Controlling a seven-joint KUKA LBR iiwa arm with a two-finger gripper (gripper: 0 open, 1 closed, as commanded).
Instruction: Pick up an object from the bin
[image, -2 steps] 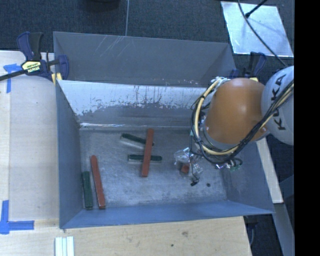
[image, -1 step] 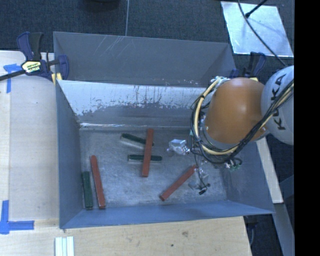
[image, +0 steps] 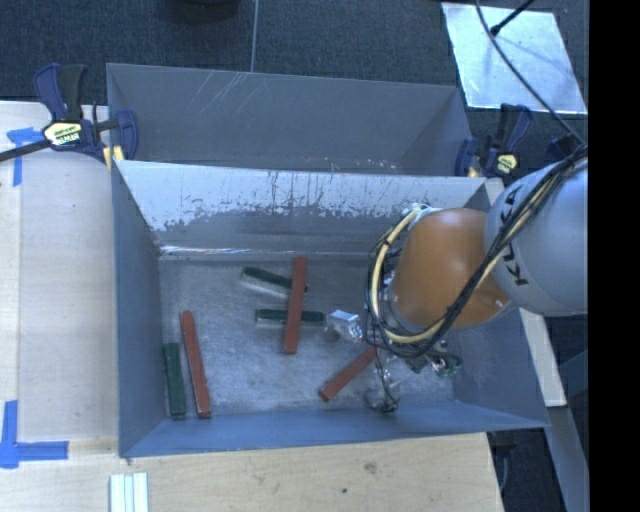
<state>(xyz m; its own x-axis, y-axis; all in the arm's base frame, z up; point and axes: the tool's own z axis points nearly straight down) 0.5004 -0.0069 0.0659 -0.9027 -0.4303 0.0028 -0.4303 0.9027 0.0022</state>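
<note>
My gripper (image: 384, 392) hangs low over the bin's front right floor, under the orange wrist cover. A short red-brown stick (image: 346, 379) lies slantwise right beside it, its upper end reaching under the gripper; whether they touch I cannot tell. A small silver-grey lump (image: 344, 323) sits just above that stick, left of the wrist.
A long red-brown stick (image: 293, 305) lies across a dark green stick (image: 272, 317) mid-bin, with another green stick (image: 266, 277) behind. At the front left a red-brown stick (image: 195, 363) and a green stick (image: 175, 380) lie side by side. The arm fills the bin's right side.
</note>
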